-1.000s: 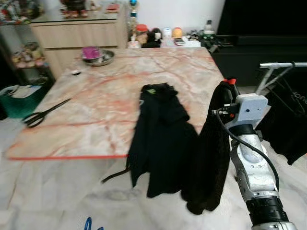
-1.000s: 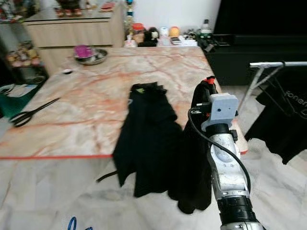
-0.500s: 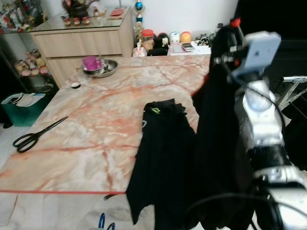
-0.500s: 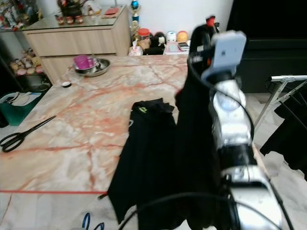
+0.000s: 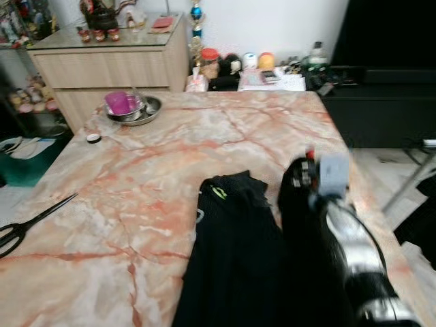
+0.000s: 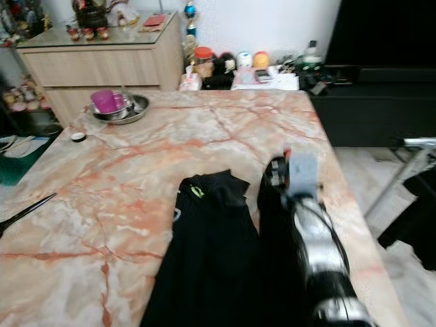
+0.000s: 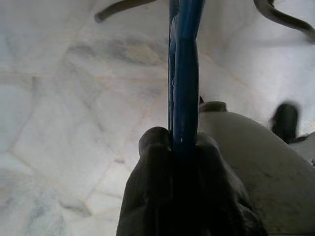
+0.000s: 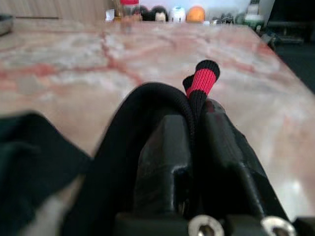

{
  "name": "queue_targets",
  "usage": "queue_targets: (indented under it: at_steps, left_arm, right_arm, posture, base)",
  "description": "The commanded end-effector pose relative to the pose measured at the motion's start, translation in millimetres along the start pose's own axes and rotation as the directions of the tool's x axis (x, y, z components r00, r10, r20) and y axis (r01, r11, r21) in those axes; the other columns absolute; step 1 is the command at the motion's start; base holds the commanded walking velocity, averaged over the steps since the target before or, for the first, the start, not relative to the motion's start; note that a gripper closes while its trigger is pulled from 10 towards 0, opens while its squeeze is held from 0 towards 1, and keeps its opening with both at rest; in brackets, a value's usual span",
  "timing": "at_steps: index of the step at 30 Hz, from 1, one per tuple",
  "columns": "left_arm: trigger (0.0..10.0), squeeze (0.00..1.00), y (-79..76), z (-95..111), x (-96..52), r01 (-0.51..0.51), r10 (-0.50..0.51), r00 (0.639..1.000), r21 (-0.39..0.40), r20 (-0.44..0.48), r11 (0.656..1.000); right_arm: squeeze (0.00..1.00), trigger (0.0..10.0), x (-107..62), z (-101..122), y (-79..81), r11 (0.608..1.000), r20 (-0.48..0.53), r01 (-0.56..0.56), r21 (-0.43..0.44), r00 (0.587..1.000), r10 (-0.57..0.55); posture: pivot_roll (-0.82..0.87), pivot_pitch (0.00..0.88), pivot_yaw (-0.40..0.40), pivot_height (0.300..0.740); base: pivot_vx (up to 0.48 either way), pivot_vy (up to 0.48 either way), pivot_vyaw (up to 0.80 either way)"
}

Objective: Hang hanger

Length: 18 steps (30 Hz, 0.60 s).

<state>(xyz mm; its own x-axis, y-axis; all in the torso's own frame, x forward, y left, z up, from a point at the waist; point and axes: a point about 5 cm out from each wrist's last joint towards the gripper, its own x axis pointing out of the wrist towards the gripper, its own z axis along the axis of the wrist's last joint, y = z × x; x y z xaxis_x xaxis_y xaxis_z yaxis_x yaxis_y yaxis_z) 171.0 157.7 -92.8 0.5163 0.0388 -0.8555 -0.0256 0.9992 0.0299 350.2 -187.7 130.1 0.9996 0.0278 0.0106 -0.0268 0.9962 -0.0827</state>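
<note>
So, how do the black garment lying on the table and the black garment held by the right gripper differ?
The garment on the table lies flat, free of any gripper, with a small green mark near its top. The held garment is pinched in the right gripper and hangs beside the arm; it shows a red band at its edge. Both are black fabric, side by side at the table's near right part.

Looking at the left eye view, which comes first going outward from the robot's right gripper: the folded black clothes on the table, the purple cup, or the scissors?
From the right gripper, which is shut on a black garment:
1. Folded black clothes, just to its left on the marble table.
2. Purple cup, in the metal bowl at the far left.
3. Scissors, at the table's left edge, farthest.
</note>
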Motion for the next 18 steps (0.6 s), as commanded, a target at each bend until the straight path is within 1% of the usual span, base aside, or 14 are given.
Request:
queue_targets:
  at_steps: [1,2,4,5,7,9,10,11,14,18]
  left_arm:
    - [10.0,0.00,-1.3,-21.1,-2.8,0.006,-0.004,0.997,0.026,-0.077,1.000]
    - [10.0,0.00,-1.6,-21.7,-2.9,0.007,-0.005,0.997,0.029,-0.079,1.000]
    - [10.0,0.00,-3.6,-22.5,-3.1,0.010,-0.007,0.997,0.030,-0.082,1.000]
    - [10.0,0.00,-6.9,-22.7,-3.2,0.014,-0.011,0.997,0.029,-0.082,0.999]
    - [10.0,0.00,-8.7,-22.7,-3.2,0.016,-0.013,0.997,0.029,-0.081,0.999]
    - [10.0,0.00,-1.4,-22.8,-3.2,0.010,-0.007,0.997,0.028,-0.079,1.000]
    - [10.0,0.00,2.6,-22.6,-3.2,0.006,-0.004,0.997,0.026,-0.077,1.000]
    - [10.0,0.00,2.6,-22.6,-3.2,0.006,-0.004,0.997,0.026,-0.077,1.000]
    - [10.0,0.00,3.2,-22.9,-3.2,0.004,-0.002,0.997,0.029,-0.079,1.000]
    - [10.0,0.00,3.0,-22.8,-3.2,0.005,-0.003,0.997,0.031,-0.079,1.000]
  right_arm:
    - [1.00,10.0,-5.5,6.0,-3.0,1.000,0.028,0.004,0.029,1.000,-0.005]
    - [1.00,10.0,-8.6,3.7,-2.9,0.999,0.022,0.004,0.041,1.000,-0.004]
    - [1.00,10.0,-13.3,1.2,-1.5,1.000,0.009,0.004,0.030,1.000,-0.004]
    - [1.00,10.0,-17.9,-0.9,-0.2,1.000,0.003,0.010,-0.004,1.000,-0.010]
    - [1.00,10.0,-20.5,-1.9,0.4,1.000,0.000,0.014,-0.018,1.000,-0.014]
    - [1.00,10.0,-27.5,-0.5,4.4,1.000,0.022,0.002,-0.011,1.000,-0.002]
    - [1.00,10.0,-34.3,4.1,8.7,1.000,0.056,-0.010,-0.016,0.998,0.011]
    - [1.00,10.0,-34.3,4.1,8.7,1.000,0.056,-0.010,-0.016,0.998,0.011]
    - [1.00,10.0,-41.7,7.6,9.7,1.000,0.067,0.017,0.012,0.998,-0.017]
    - [1.00,10.0,-44.5,4.6,9.9,1.000,0.045,0.025,0.002,0.999,-0.025]
  posture:
    - [0.08,0.088,0.024,0.740]
    - [0.08,0.088,0.024,0.740]
    - [0.08,0.087,0.022,0.740]
    - [0.08,0.085,0.020,0.740]
    - [0.09,0.083,0.018,0.740]
    - [0.09,0.080,0.018,0.740]
    - [0.09,0.077,0.018,0.740]
    - [0.09,0.077,0.018,0.740]
    - [0.09,0.072,0.018,0.740]
    - [0.09,0.071,0.017,0.740]
  base:
    - [0.000,0.000,0.00]
    - [0.000,0.000,0.00]
    - [0.000,0.000,0.00]
    - [0.000,0.000,0.00]
    - [0.000,0.000,0.00]
    - [0.000,0.000,0.00]
    - [0.000,0.000,0.00]
    - [0.000,0.000,0.00]
    - [0.000,0.000,0.00]
    - [0.000,0.000,0.00]
